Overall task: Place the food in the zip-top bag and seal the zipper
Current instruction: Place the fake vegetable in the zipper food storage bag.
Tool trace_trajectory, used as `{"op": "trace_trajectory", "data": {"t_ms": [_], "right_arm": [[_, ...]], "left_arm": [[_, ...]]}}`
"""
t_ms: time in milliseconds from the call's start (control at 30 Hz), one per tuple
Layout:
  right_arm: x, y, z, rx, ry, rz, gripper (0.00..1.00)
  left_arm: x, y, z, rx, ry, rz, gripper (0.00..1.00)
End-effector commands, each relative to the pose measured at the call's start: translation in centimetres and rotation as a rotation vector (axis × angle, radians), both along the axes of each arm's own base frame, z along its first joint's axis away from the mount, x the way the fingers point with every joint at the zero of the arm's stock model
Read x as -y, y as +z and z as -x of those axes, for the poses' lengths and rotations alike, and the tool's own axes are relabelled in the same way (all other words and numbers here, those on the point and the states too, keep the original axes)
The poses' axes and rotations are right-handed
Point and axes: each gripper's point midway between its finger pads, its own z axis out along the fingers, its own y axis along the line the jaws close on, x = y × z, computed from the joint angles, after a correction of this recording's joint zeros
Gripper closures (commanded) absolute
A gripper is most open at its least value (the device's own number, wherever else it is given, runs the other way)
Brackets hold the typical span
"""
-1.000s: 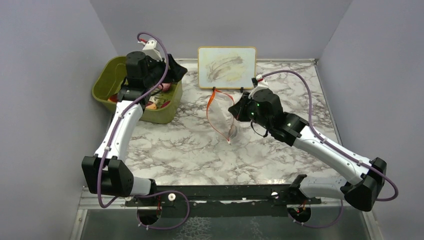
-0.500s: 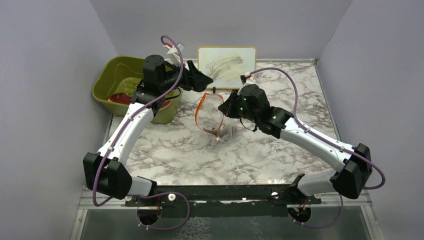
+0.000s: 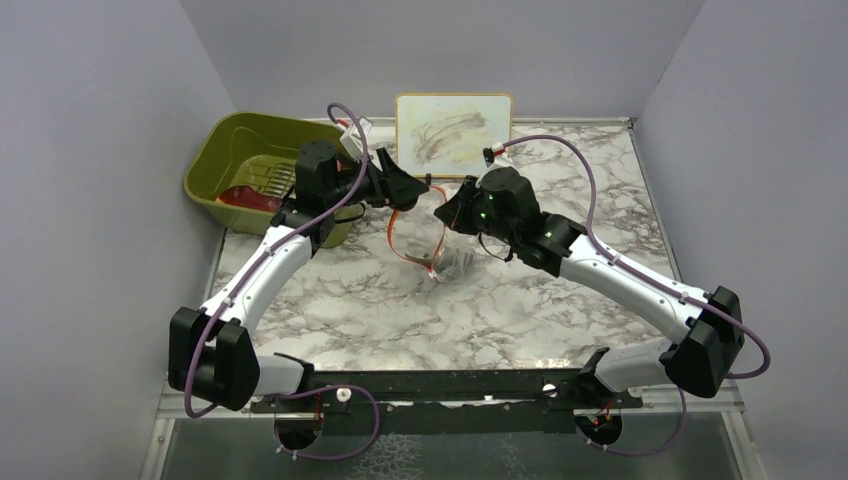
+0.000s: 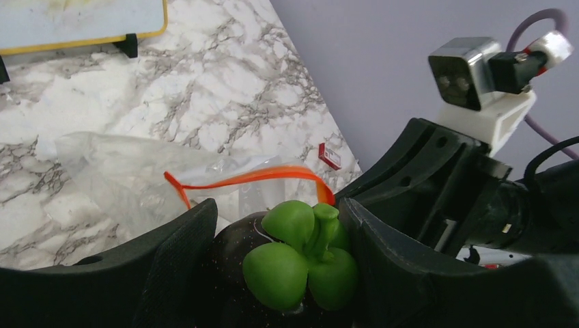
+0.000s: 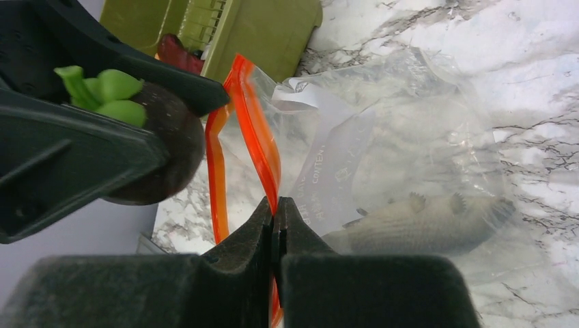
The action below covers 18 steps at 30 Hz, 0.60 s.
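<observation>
The zip-top bag (image 3: pixel 455 262) lies at the centre of the marble table (image 3: pixel 400 310), with its closed end nearest. One grey piece (image 5: pixel 416 222) rests inside, at the bottom. No other food is visible in the bag.

The right gripper (image 5: pixel 275 205) is clamped shut on the zipper (image 5: pixel 256 137). It holds one lip up, so the mouth forms an open loop. The long axis of the loop runs roughly near to far.

The left gripper (image 4: pixel 280 253) is just beyond and left of that loop. Its jaws are closed on a dark purple piece with a green cap (image 4: pixel 293 260). The piece is beside the mouth, not yet inside. The likely insertion path is rightward and down.

At the far left, the olive-green bin (image 3: pixel 225 150) contains a red piece (image 3: pixel 245 196).
</observation>
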Motion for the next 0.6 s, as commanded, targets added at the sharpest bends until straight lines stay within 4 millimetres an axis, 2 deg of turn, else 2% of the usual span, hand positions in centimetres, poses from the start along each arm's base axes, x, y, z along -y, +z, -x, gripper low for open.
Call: {"op": "trace_trajectory", "data": {"t_ms": [0, 167, 367, 567], "right_arm": [[-0.6, 3.1, -0.9, 0.051, -0.013, -0.081, 0.99], [-0.8, 2.8, -0.9, 0.042, -0.018, -0.086, 0.99], [-1.0, 2.5, -0.9, 0.027, -0.013, -0.090, 0.99], [-1.0, 2.5, -1.0, 0.028, -0.016, -0.090, 0.99]], "left_arm": [[0.0, 0.9, 0.1, 0.032, 0.017, 0.036, 0.70], [0.0, 0.0, 0.3, 0.030, 0.036, 0.018, 0.62], [-0.2, -2.4, -0.1, 0.005, 0.053, -0.039, 0.52], [-0.5, -2.1, -0.4, 0.047, 0.078, -0.064, 0.37]]}}
